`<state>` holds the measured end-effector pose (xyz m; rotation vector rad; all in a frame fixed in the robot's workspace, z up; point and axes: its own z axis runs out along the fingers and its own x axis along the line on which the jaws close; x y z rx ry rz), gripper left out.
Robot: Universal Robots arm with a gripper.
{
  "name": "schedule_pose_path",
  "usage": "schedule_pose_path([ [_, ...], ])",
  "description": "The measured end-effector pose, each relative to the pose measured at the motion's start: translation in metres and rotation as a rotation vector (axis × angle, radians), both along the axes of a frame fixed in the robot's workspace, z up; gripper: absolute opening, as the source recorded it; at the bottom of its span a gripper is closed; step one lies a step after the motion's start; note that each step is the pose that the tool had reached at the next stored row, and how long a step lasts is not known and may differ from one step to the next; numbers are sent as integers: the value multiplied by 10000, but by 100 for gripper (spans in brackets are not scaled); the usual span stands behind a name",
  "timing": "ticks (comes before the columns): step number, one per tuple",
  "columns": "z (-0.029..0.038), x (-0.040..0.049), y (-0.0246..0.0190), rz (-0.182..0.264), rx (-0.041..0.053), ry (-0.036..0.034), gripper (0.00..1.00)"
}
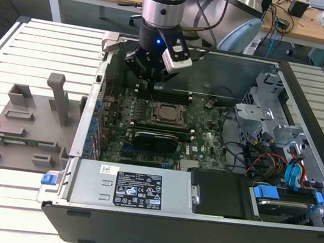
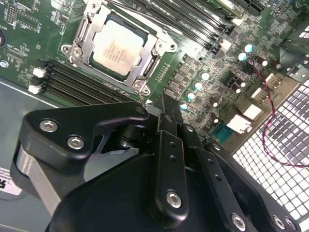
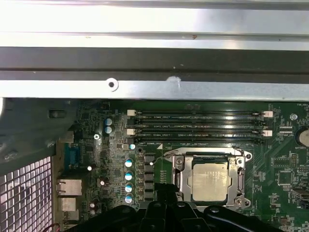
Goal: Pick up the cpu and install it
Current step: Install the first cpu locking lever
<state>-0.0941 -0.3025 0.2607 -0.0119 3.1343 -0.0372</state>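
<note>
The cpu (image 2: 117, 46) lies flat in its socket on the motherboard (image 3: 120, 145), metal top facing up, inside the open computer case (image 1: 315, 90). It is square, so no long axis shows; in both wrist views its edges run parallel to the socket frame (image 2: 149, 60), and in the first wrist view (image 3: 209, 181) they also line up with the memory slots (image 3: 198, 125) beside it. The gripper (image 1: 150, 81) hovers above the board just beside the socket, clear of the chip. Its fingers (image 2: 169, 113) stand pressed together with nothing between them. In the exterior view the arm hides part of the board behind it. A grey plastic tray (image 1: 22, 130) sits outside the case on the exterior view's left.
</note>
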Motion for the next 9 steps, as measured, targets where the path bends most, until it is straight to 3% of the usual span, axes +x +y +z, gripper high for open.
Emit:
schedule_pose_path([
  [9,-1,-90,0,-1,0,0,11],
])
